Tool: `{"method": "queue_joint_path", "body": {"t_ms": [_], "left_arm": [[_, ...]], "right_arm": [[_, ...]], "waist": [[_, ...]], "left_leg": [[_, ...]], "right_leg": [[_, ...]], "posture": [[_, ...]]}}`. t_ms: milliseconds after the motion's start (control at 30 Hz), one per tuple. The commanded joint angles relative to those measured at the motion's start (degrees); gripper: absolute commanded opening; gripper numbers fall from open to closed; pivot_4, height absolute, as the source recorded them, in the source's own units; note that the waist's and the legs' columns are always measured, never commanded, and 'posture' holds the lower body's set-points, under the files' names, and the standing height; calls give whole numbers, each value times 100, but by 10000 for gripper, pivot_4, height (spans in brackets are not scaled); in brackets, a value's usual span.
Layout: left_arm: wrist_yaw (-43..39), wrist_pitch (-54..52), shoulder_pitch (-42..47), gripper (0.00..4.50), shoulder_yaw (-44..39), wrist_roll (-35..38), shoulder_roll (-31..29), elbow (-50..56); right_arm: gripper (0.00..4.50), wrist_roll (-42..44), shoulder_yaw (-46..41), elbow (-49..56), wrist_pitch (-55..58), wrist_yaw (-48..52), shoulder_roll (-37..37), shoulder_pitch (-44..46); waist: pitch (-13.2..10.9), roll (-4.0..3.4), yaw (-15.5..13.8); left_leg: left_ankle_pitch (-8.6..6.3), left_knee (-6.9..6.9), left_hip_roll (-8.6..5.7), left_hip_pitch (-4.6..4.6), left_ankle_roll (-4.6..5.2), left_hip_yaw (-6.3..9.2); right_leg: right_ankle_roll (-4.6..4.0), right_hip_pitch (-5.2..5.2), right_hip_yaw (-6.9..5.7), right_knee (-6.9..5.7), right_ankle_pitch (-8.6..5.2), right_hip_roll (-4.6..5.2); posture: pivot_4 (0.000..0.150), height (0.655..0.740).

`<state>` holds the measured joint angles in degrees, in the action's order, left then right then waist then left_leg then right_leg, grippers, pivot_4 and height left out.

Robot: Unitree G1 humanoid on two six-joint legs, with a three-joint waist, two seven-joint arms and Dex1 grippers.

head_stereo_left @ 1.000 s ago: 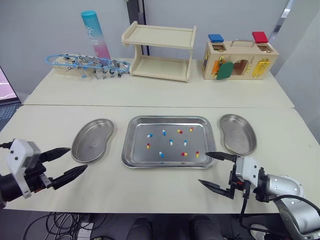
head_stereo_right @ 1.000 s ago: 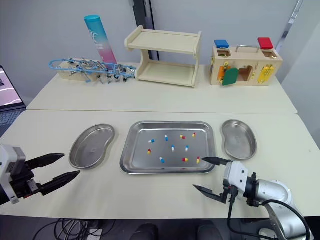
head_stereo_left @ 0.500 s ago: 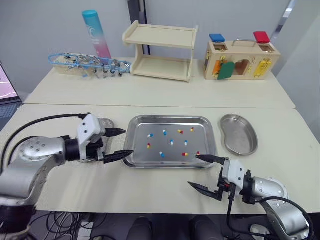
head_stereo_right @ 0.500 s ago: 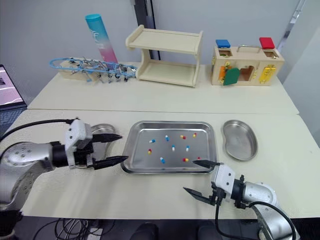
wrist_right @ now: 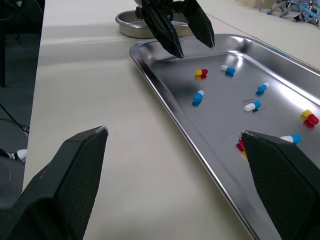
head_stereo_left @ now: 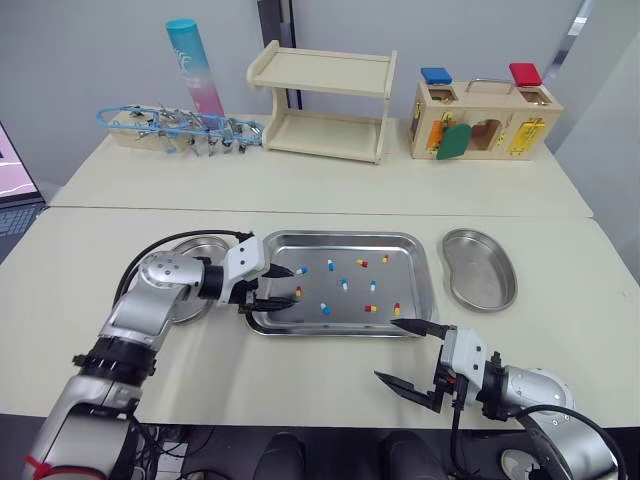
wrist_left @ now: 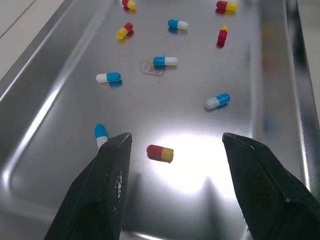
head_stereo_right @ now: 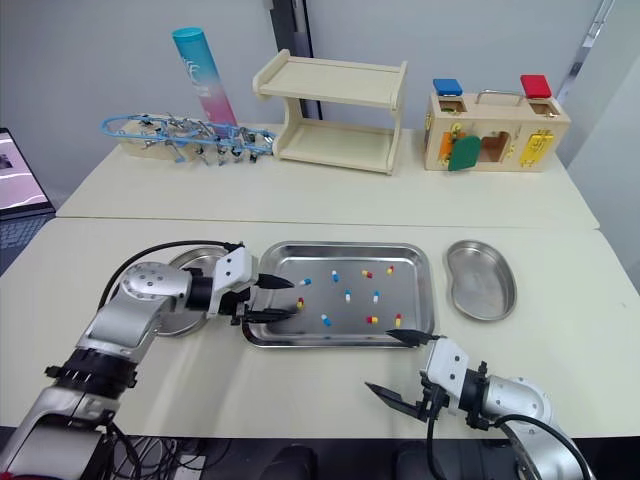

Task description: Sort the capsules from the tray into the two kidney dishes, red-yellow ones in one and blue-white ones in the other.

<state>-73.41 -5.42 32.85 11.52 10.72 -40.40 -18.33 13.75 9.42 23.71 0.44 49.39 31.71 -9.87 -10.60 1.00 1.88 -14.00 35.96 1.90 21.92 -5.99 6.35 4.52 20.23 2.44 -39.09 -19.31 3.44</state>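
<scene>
Left gripper (wrist_left: pixel 176 136) has swung in from the table's left side to the tray's (head_stereo_left: pixel 340 240) left end. Fingers spread, straddling a red-yellow capsule (wrist_left: pixel 160 153) lying in the tray; first pick looks imminent. Right gripper (head_stereo_left: pixel 388 350) still spread, idle in front of the tray.

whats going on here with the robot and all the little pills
The robot is sorting capsules out of the tray. Its left gripper is open over the tray's left end, fingers on either side of a red-yellow capsule but not closed on it. The right gripper hangs open over the table by the tray's front right corner. The other capsules lie scattered in the tray, and the right kidney dish holds none yet.
</scene>
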Motion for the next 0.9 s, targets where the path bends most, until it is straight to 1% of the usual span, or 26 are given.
{"method": "queue_joint_path", "body": {"t_ms": [33, 133, 467, 900], "left_arm": [[-165, 212, 279, 29524, 126, -197, 126, -361], [-288, 187, 431, 29524, 218, -283, 263, -599], [-424, 648, 816, 29524, 370, -702, 571, -1569], [-491, 1083, 857, 29524, 465, -966, 602, -1777]], "right_arm": [[45000, -23, 9, 254, -50, -72, 12, -6], [45000, -31, 37, 282, -28, -111, 10, -3], [45000, -34, 43, 334, 6, -136, 54, -33], [45000, -7, 33, 446, 126, -201, 103, 36]], "waist": [[0, 0, 3], [0, 0, 11], [0, 0, 9], [1, 1, 6]], "left_leg": [[0, 0, 0, 0, 0, 0], [0, 0, 0, -1, 0, 1], [0, 1, 0, -1, 0, 3], [0, 1, 0, -4, 0, 3]], "right_leg": [[0, 0, 0, 0, 0, 0], [0, 1, 0, -1, 0, 0], [0, -1, -1, -1, 0, 0], [0, -3, -1, -1, 0, 0]], "posture": [[1500, 7400], [1500, 7400], [1500, 7400], [1500, 7400]]}}
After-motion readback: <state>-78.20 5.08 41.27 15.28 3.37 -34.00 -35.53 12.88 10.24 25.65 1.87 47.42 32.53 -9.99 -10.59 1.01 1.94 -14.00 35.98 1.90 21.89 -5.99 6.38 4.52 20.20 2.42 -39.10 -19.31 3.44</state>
